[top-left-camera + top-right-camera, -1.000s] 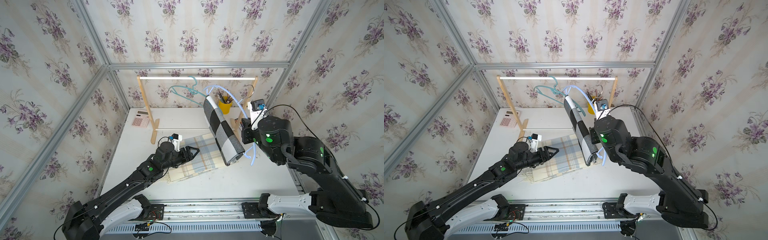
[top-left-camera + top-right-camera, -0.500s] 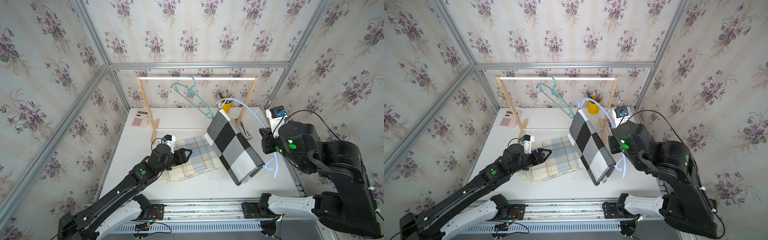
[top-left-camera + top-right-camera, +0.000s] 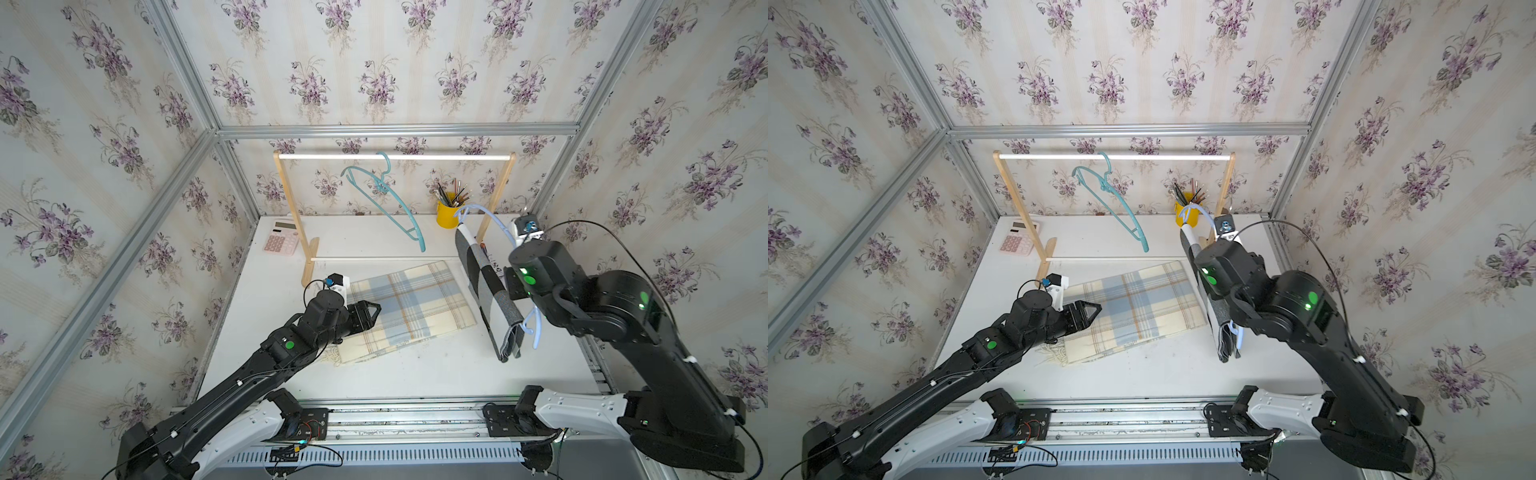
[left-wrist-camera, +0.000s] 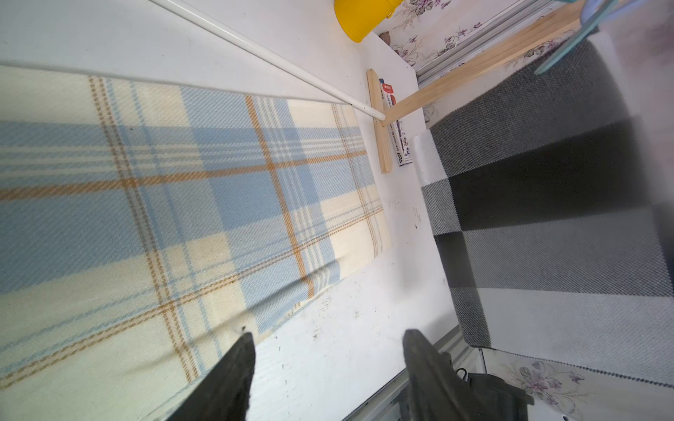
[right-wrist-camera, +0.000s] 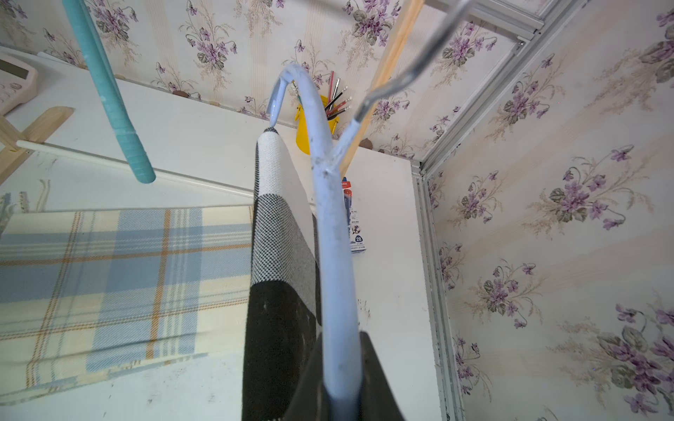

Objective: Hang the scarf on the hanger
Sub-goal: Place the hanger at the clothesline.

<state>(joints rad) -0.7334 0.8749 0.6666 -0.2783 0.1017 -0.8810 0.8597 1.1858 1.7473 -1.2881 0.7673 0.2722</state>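
Fingers point(image 4: 237, 368) of the left gripper point(image 3: 368, 313) are spread and hold nothing, poised over the left end of a plaid scarf point(image 3: 411, 305) lying flat on the white table point(image 3: 415, 374). Behind: pink calculator point(image 3: 281, 242), wooden rack point(image 3: 291, 195) with a teal hanger point(image 5: 111, 98) on its rail, yellow pencil cup point(image 3: 446, 216). At right, the right gripper point(image 5: 341, 364) is clenched on a pale blue hanger point(image 5: 335, 255) carrying the checked scarf point(image 3: 486, 286), held above the table's right side. Floral wallpaper point(image 3: 374, 62) and aluminium framing point(image 3: 395, 129) enclose the cell.

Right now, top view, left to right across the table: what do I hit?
Pink calculator, plaid scarf, checked scarf on pale blue hanger, right arm. Omitted, overlapping the plaid scarf: left gripper, teal hanger, yellow cup.
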